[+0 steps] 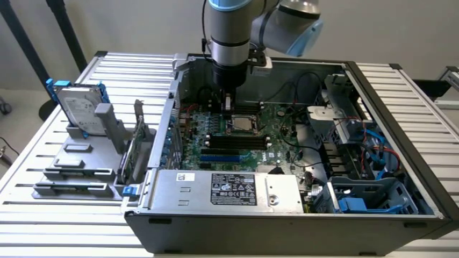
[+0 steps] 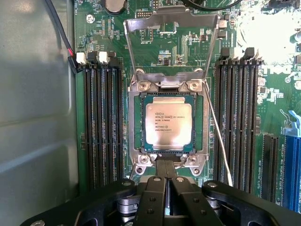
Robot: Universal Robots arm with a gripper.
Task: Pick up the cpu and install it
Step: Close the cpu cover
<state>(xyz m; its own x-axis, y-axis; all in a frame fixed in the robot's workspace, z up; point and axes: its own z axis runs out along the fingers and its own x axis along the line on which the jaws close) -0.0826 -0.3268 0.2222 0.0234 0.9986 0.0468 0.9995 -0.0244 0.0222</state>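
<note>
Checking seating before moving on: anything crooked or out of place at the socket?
Nothing stands out. The cpu lies square in the socket, edges parallel to its frame. The hinged cover stands open; the shut gripper hangs at the socket's edge.

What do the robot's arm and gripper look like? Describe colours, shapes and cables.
The arm is a silver-grey metal cylinder with light-blue joint caps and a thin black cable alongside. The gripper is matte black: flat linkage bars with round silver bolts.

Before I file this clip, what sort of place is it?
Likely a robotics bench for computer assembly: an open desktop case, cpu in its socket, lies on a slatted metal table, with a hard drive standing in a fixture beside it.
</note>
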